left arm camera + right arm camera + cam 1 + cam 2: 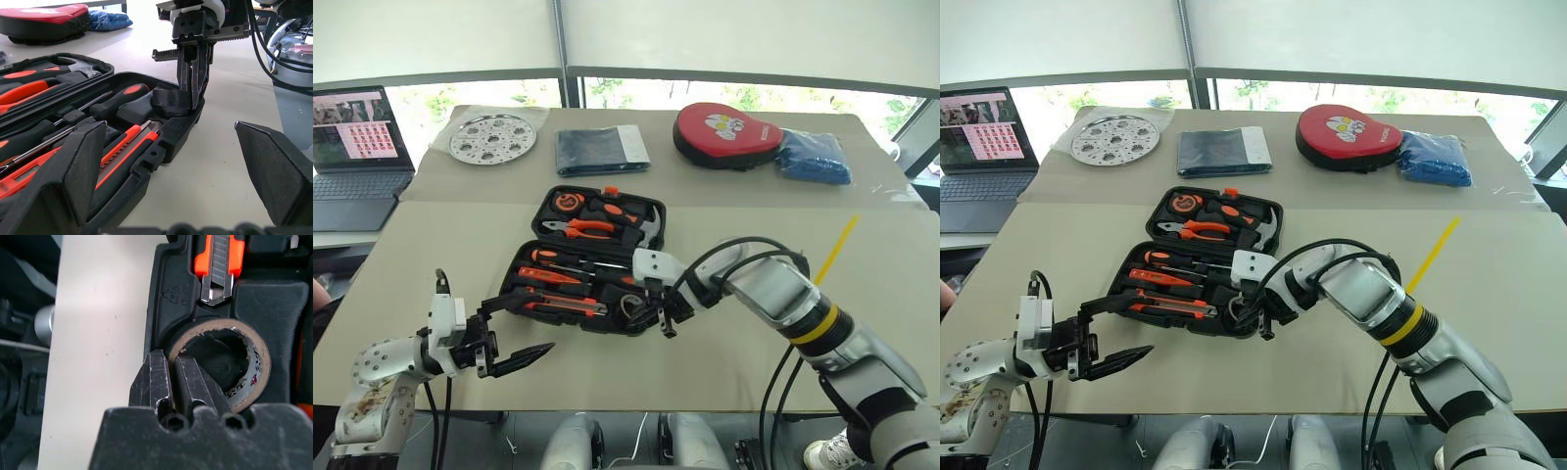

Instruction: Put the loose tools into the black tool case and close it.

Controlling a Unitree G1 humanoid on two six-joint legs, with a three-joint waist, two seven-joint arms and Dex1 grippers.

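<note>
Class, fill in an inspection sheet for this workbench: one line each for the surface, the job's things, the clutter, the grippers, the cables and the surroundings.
Surface: beige table.
Job's things: black tool case lies open; screwdrivers and utility knife sit in its near half; tape roll rests in its round recess at the near right corner.
Clutter: perforated metal disc, dark folded cloth, red pouch, blue bundle, yellow strip.
Grippers: left gripper open, holding nothing, near the case's front left; right gripper pinches the tape roll's wall.
Cables: black cables loop over the right forearm.
Surroundings: laptop at the left, windows behind.
</note>
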